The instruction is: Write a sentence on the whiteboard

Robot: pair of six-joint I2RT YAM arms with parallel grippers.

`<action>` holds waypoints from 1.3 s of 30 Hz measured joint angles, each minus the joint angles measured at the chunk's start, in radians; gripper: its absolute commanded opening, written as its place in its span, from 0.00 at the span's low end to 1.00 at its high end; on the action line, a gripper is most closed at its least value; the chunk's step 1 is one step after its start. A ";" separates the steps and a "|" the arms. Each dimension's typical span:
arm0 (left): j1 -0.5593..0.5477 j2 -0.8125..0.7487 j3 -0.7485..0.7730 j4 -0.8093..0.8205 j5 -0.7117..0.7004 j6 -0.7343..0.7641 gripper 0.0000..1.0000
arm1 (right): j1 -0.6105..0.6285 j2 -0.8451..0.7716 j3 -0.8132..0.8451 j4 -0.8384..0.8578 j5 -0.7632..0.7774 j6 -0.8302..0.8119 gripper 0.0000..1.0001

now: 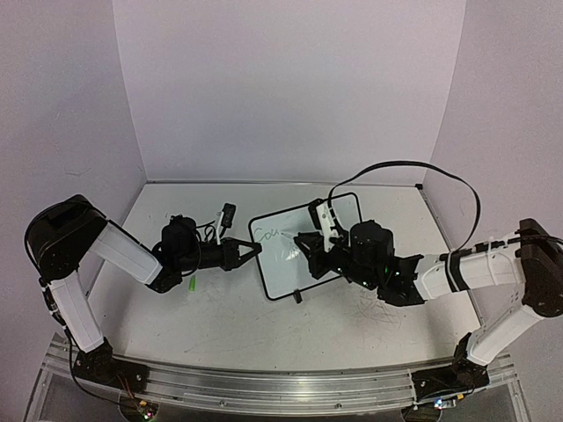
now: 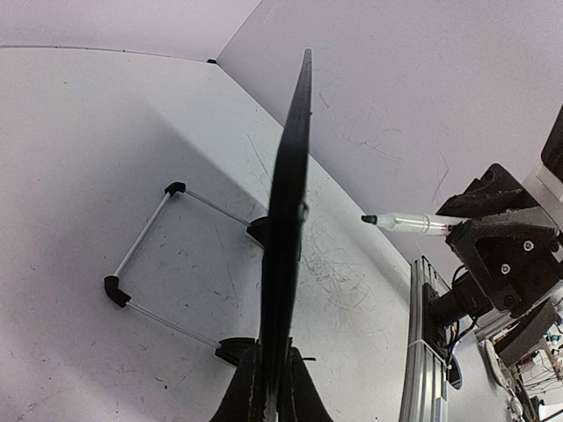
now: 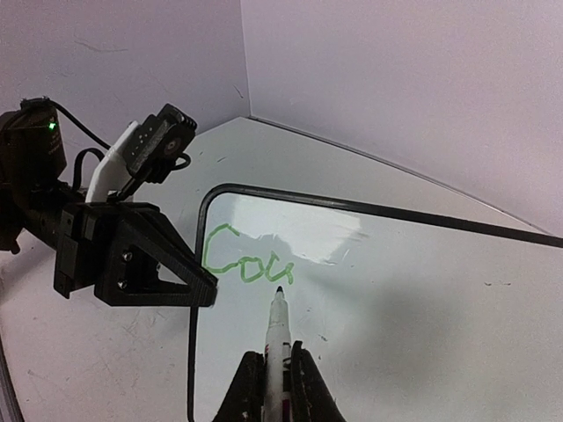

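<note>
From above, the whiteboard (image 1: 286,271) sits between both arms. The left gripper (image 1: 253,252) pinches its left edge and the right gripper (image 1: 318,249) hangs over its face.

The left wrist view shows the board edge-on, clamped in those jaws.

In the right wrist view, the jaws are tight around the marker (image 3: 278,330), with the tip just under the sentence (image 3: 246,262) — a few green letters.

Pressing too hard could twist the board in that pinch — skewing the stroke.
</note>
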 measured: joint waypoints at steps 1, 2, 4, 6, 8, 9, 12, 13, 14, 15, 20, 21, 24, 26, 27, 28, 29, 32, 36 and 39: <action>0.000 0.000 0.000 0.000 0.000 0.000 0.00 | 0.000 0.001 0.000 0.000 0.001 0.002 0.00; 0.000 0.000 0.000 0.000 0.000 0.000 0.00 | 0.001 0.002 0.000 0.000 0.002 0.006 0.00; 0.000 0.000 0.000 0.000 0.000 0.000 0.00 | 0.002 0.004 0.000 0.000 0.009 0.010 0.00; 0.000 0.000 0.000 0.000 0.000 0.000 0.00 | 0.002 0.007 0.000 -0.001 0.016 0.013 0.00; 0.000 0.000 0.000 0.000 0.000 0.000 0.00 | 0.002 0.010 0.000 -0.001 0.018 0.013 0.00; 0.000 0.000 0.000 0.000 0.000 0.000 0.00 | 0.002 0.011 0.000 -0.002 0.015 0.011 0.00; 0.000 0.000 0.000 0.000 0.000 0.000 0.00 | 0.002 0.012 0.000 -0.001 -0.008 -0.003 0.00; 0.000 0.000 0.000 0.000 0.000 0.000 0.00 | 0.002 0.012 0.000 0.000 -0.012 -0.005 0.00; 0.000 0.000 0.000 0.000 0.000 0.000 0.00 | 0.002 0.012 0.000 0.003 -0.014 -0.006 0.00; 0.000 0.000 0.000 0.000 0.000 0.000 0.00 | 0.002 0.013 0.000 0.004 -0.014 -0.006 0.00; 0.000 0.000 0.000 0.000 0.000 0.000 0.00 | 0.002 0.042 0.011 0.010 -0.003 -0.005 0.00; 0.000 0.000 0.000 0.000 0.000 0.000 0.00 | 0.002 0.049 0.014 0.010 0.003 -0.005 0.00; 0.000 0.000 0.000 0.000 0.000 0.001 0.00 | 0.002 0.061 0.015 0.009 0.021 -0.006 0.00; 0.000 0.000 0.000 0.000 0.000 0.001 0.00 | 0.002 0.062 0.021 0.010 0.031 -0.007 0.00; 0.000 0.000 0.000 0.000 0.000 0.001 0.00 | 0.002 0.062 0.026 0.011 0.036 -0.008 0.00; 0.000 0.000 0.000 0.000 0.000 0.001 0.00 | 0.002 0.062 0.030 0.014 0.041 -0.010 0.00; 0.000 0.000 0.000 0.000 0.000 0.001 0.00 | 0.002 0.062 0.034 0.020 0.044 -0.013 0.00; 0.000 0.000 0.000 0.000 0.000 0.001 0.00 | 0.002 0.063 0.041 0.034 0.049 -0.018 0.00; 0.000 0.000 0.000 0.000 0.000 0.002 0.00 | 0.002 0.086 0.059 0.046 0.062 -0.024 0.00; 0.000 0.000 0.000 0.000 0.000 0.002 0.00 | 0.002 0.099 0.062 0.049 0.074 -0.028 0.00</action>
